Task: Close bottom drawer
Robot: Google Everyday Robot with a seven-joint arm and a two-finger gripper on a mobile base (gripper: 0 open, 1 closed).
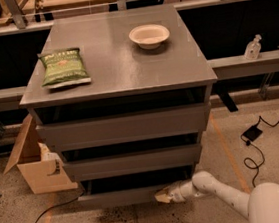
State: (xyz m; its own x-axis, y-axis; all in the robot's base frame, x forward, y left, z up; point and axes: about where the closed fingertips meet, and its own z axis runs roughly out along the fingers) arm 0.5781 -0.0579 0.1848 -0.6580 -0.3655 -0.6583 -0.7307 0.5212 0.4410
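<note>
Camera view, single frame.

A: Where is the matte grey, flat-fronted bottom drawer [120,196]?

B: It is the lowest of three in the grey box-shaped cabinet [119,65]. It is pulled out partway. A dark strip of its interior shows above the front panel. The middle grey drawer [132,162] and the tall-fronted grey top drawer [123,127] sit above it, each with a dark gap over its front.

A: And the gripper?

B: The tan-tipped gripper [163,196] is low, near the floor, at the right end of the bottom drawer's front and touching it. The tips read as one closed wedge with no gap, and nothing is held between them. The white rounded arm [222,194] runs back from it to the lower right, to a white domed body [271,209] at the frame corner.

A: What is on the cabinet top?

B: A green crinkled snack bag [63,68] lies flat on the left side. A shallow cream bowl [149,35] stands upright at the back right. The two are well apart.

A: What surrounds the cabinet?

B: An open brown cardboard box [38,168] stands on the speckled floor just beside the cabinet's left side. A small clear pump bottle [252,48] stands on the grey ledge to the right. A black power adapter [252,133] with its cable lies on the floor at right. A thin dark cable [43,220] curves across the floor at lower left.
</note>
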